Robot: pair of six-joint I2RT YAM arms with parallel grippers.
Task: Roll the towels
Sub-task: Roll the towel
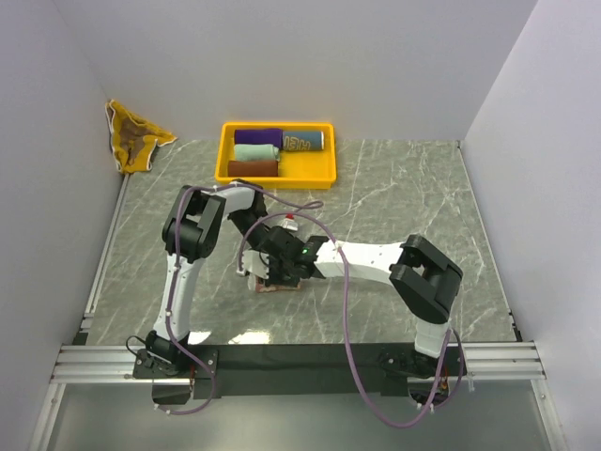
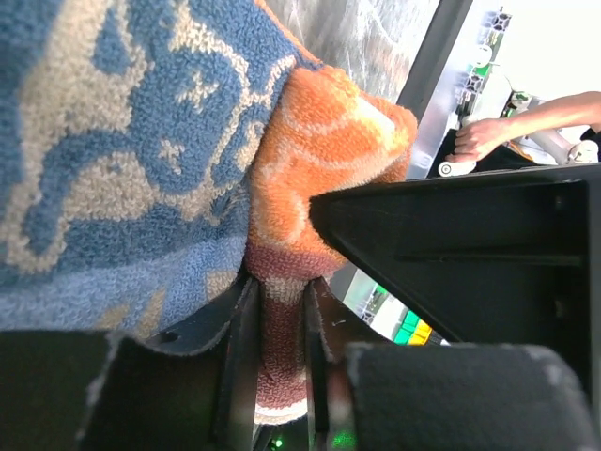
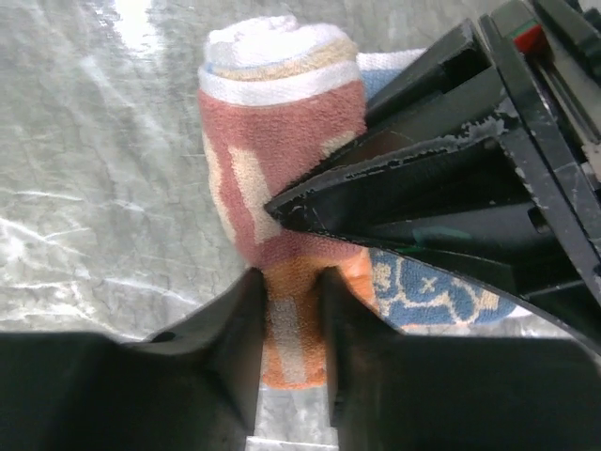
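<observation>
nearest the arm bases, at the middle of the grey marbled table [image 1: 413, 197], lies a part-rolled terry towel [image 3: 282, 122] in salmon pink, orange and blue with a cream pattern. both tools have hold of it. the left gripper [image 2: 279, 301] has its fingers pressed onto a pink fold of the cloth. the right gripper [image 3: 289, 282] pinches the orange end of the roll from the opposite side, and the two black heads are almost touching. i judge the double pinch is there to stop the roll springing loose while it is tightened or lifted. a blue part spreads out beside the left fingers, so the rolling looks not quite finished.

further back stands a yellow plastic tray [image 1: 310, 176] holding four finished rolls: a purple roll [image 1: 258, 136], a mint roll [image 1: 255, 151], a maroon roll [image 1: 254, 168] and a blue-grey roll [image 1: 302, 141] with pale lettering. it seems to be where done towels go. in the far left corner a yellow-brown towel [image 1: 136, 141] lies crumpled against the wall, well apart, likely waiting its turn.

the left arm [image 1: 192, 235] rises from its base, folds at a high elbow and reaches down and rightward to the towel. the right arm [image 1: 376, 258] bends out to the right, its forearm stretched low and leftward to meet the left one.
</observation>
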